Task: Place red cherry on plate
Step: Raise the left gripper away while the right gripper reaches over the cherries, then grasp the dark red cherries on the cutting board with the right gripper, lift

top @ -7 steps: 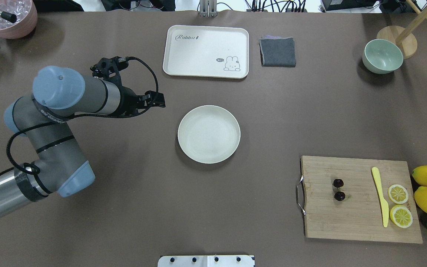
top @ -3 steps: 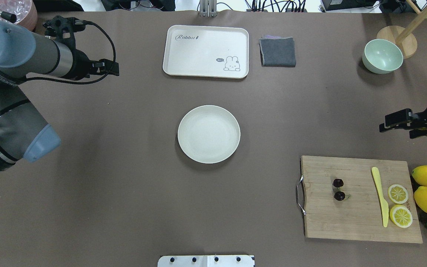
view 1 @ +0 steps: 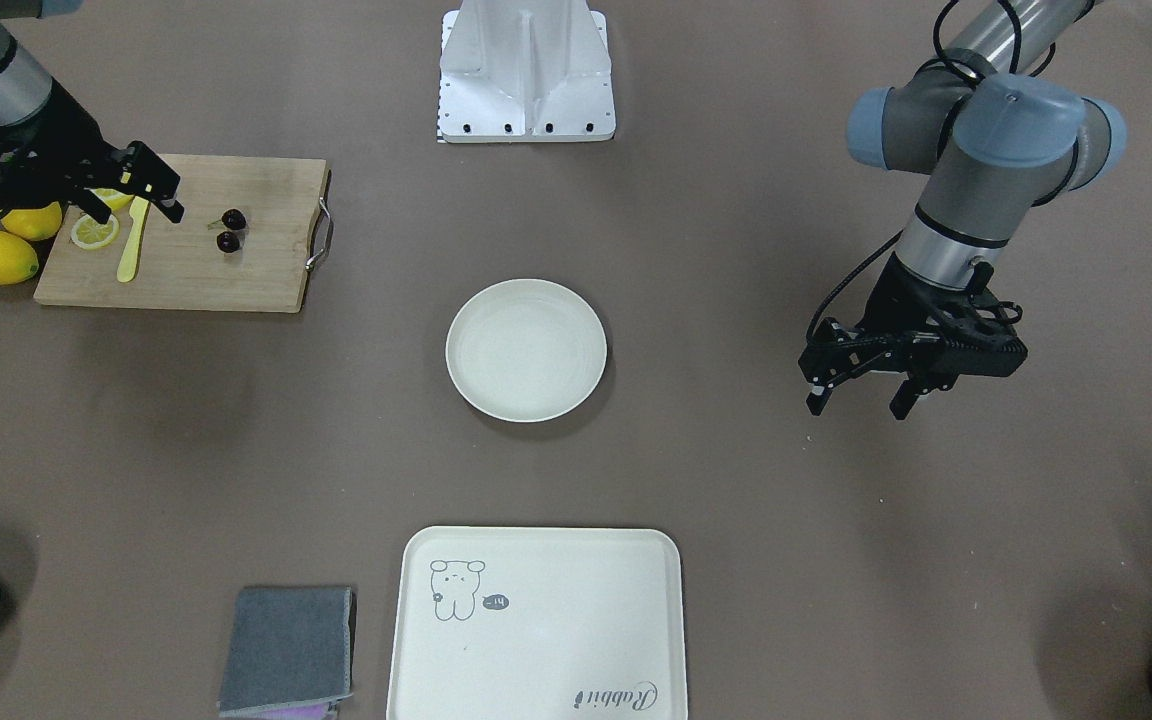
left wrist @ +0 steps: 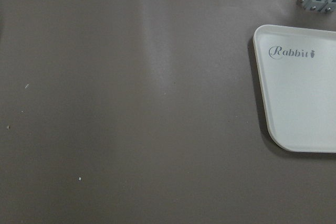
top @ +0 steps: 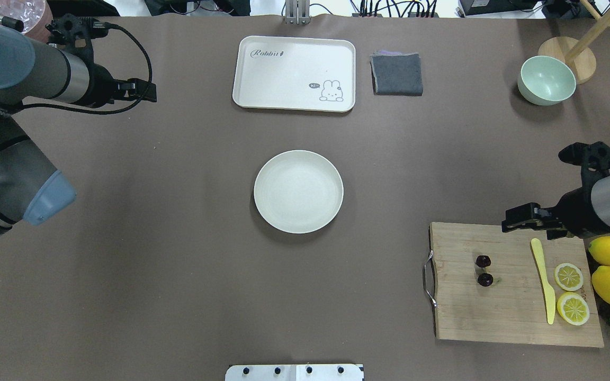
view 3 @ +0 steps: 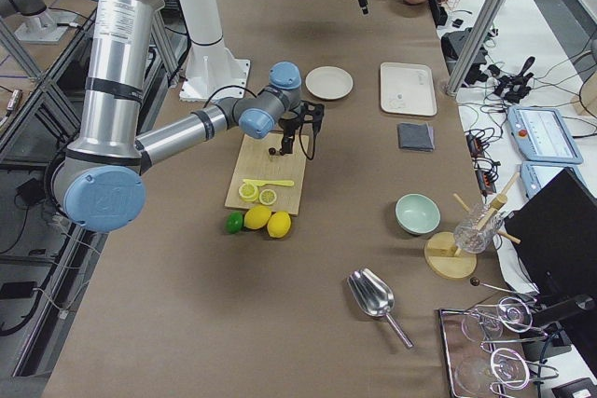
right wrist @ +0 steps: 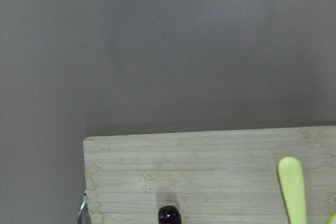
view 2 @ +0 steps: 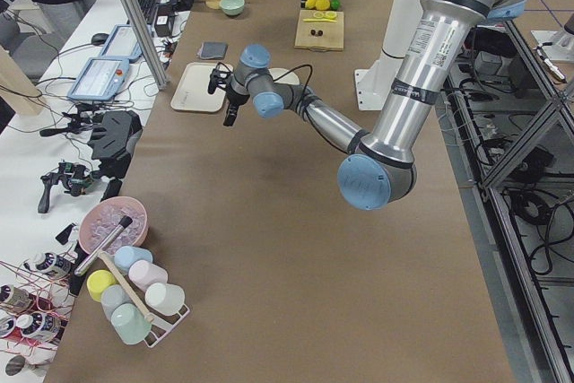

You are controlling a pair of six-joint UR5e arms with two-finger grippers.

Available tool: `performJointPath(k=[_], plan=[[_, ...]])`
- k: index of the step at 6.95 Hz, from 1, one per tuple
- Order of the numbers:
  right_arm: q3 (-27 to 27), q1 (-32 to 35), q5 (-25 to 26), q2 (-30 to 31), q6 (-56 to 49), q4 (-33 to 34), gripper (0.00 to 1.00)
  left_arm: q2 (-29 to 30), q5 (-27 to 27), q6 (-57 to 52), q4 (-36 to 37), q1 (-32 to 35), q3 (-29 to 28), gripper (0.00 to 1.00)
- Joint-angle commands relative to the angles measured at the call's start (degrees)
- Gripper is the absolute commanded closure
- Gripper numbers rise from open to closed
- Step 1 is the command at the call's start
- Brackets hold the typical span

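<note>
Brown-topped, the table (top: pixel 178 275) bore a board (top: pixel 495 317), and the cherry (top: pixel 485 279) lay on it near the handle end, unmoved and well apart from the plate (top: pixel 258 190). Since 1 second ago the right gripper (top: pixel 528 230) had come over the board's far edge, jaws wide and empty. The left gripper (view 1: pixel 857 403), equally wide and empty, had drawn back. The tray (top: pixel 294 63) read "Rabbit".

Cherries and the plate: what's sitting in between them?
Nothing is in the way. The overhead view shows only the wooden cutting board under the red cherry, then bare brown table up to the plate.
</note>
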State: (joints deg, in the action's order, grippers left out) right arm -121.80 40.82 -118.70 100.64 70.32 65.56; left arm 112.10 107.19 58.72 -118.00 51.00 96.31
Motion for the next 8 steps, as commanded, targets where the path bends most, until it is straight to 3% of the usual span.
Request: performJointPath(k=[1,4,6,8], plan=[[0.8,-8.4,7.0,0.3,5.0,-1.7,0.00,-0.8,0.2,-0.1,0.1,0.1,-0.2,0.01],[2.9,-10.3,9.4,-1.6,4.9,-1.7,0.06,-1.1,0.1,-0.1,0.1,0.0,-0.3,0.01],[8.1,-10.3,10.6,-6.1,4.8,-1.7,0.07,-1.1,0.0,-0.1,0.1,0.0,-0.3,0.01],[7.9,-10.3,10.6,-5.5,4.9,-1.7,0.08,-1.1,0.0,-0.1,0.1,-0.1,-0.4,0.01]])
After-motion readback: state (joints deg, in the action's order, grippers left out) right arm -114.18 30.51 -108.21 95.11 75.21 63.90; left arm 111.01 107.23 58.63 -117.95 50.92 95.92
